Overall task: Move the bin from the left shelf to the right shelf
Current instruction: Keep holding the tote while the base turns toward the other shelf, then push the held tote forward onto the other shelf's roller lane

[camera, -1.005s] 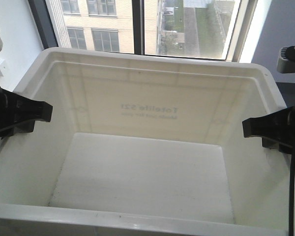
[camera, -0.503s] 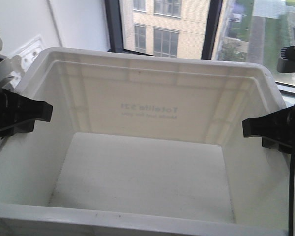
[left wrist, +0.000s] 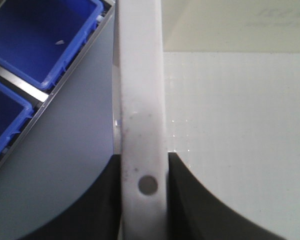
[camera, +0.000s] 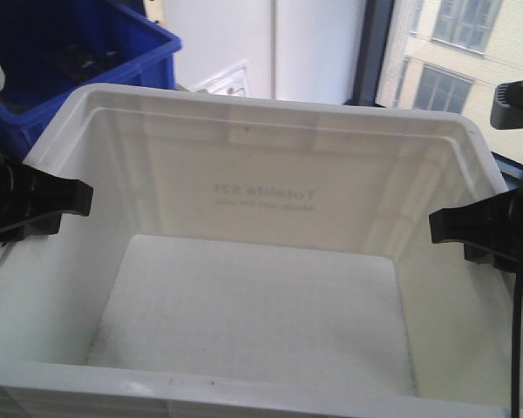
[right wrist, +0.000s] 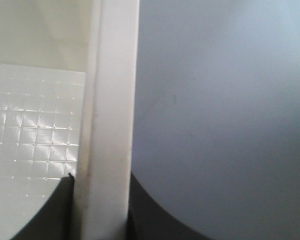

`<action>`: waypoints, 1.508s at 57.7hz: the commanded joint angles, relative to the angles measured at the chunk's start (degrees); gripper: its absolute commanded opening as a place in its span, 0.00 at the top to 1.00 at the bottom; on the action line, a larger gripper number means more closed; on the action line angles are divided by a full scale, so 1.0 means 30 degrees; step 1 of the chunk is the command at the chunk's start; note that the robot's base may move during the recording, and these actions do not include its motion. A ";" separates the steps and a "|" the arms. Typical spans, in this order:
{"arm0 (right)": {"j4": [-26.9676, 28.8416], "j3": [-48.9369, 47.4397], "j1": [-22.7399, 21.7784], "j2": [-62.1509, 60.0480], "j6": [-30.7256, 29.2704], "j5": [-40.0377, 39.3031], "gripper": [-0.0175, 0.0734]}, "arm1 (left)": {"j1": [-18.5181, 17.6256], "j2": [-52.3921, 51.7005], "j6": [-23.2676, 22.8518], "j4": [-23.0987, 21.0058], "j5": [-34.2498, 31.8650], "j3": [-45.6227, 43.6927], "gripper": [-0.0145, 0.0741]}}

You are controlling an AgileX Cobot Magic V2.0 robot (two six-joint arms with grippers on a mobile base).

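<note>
The white translucent bin [camera: 261, 296] fills the front view, empty, with its mirrored "Totalife 521" print on the far wall. My left gripper [camera: 65, 202] is shut on the bin's left rim [left wrist: 140, 100], one black finger on each side of the wall [left wrist: 144, 186]. My right gripper [camera: 449, 228] is shut on the bin's right rim [right wrist: 110, 100] in the same way [right wrist: 101, 200]. The grid-textured floor [right wrist: 30, 130] shows inside. The right shelf is out of view.
A blue plastic bin [camera: 61, 61] holding dark parts sits behind the white bin at upper left. Two blue bins [left wrist: 45, 35] on a steel-framed rack lie below my left gripper. A window [camera: 453, 61] with buildings outside is at upper right.
The background has swept rightward past the held bin: the window has moved to the right edge and a blue bin has come into view at upper left. Both grips are unchanged.
</note>
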 commanded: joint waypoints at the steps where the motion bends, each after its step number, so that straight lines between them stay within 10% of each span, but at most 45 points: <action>1: -0.1714 -0.0736 0.0004 -0.0427 -0.0442 0.0736 0.81 | -0.0056 -0.0686 0.0102 0.1010 -0.1433 -0.0731 0.84; 87: -0.1714 -0.0736 0.0004 -0.0427 -0.0442 0.0736 0.81 | -0.0056 -0.0686 0.0102 0.1010 -0.1418 -0.0731 0.84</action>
